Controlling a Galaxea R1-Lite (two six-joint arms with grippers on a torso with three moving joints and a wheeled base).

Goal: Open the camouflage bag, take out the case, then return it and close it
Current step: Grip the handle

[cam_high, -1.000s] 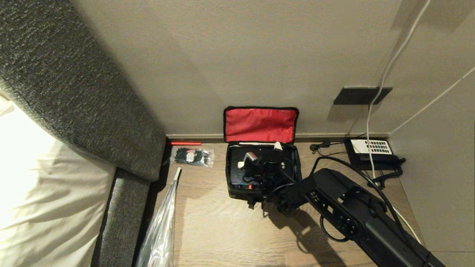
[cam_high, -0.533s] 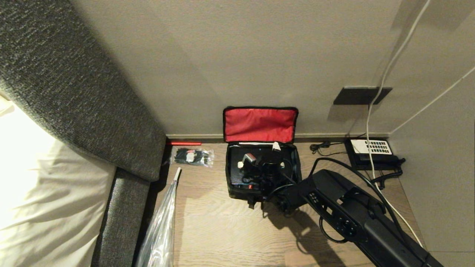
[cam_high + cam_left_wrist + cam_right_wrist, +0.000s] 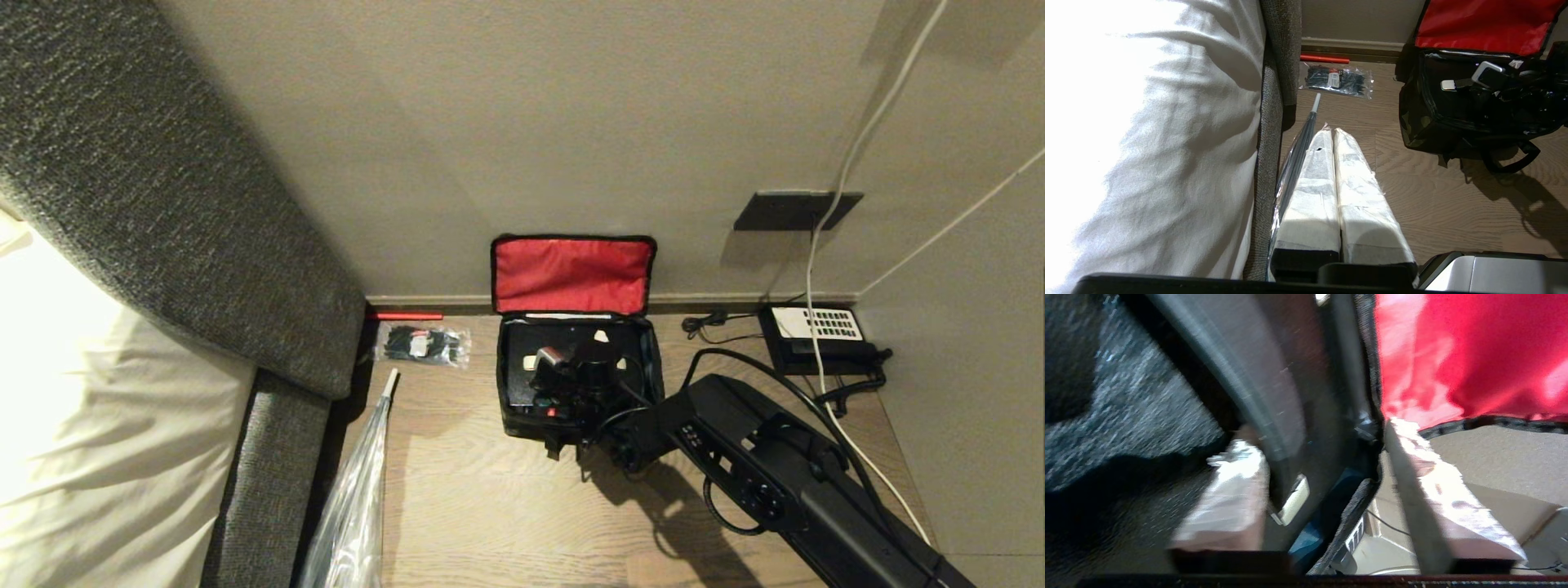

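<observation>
The camouflage bag (image 3: pixel 575 425) stands open on the wooden floor (image 3: pixel 506 506), against the base of the wall (image 3: pixel 506 147), and its red-lined lid (image 3: pixel 572 274) leans upright on that wall. The black case (image 3: pixel 516 371) lies inside the bag, along its length, with a small red knob near the front edge of the bag. The right gripper (image 3: pixel 600 347) reaches down into the open bag from the right front side and sits over the case. In the right wrist view one padded finger (image 3: pixel 1229 502) is on the inner side of the case and the other finger (image 3: pixel 1437 498) is outside the rim of the bag, beside the red lid, so the jaws stand partly apart around the case edge and the bag wall; I cannot tell if they really press on anything. The left gripper (image 3: pixel 1337 192) is parked low near the bed (image 3: pixel 1147 122), its two white-wrapped fingers are closed together and hold nothing. A clear packet of black items (image 3: pixel 422 344) lies on the floor to the left of the bag, near the wall, and a black telephone (image 3: pixel 816 335) with a white keypad stands in the right corner. A folded umbrella in a plastic sleeve (image 3: pixel 351 506) lies along the bed side.
</observation>
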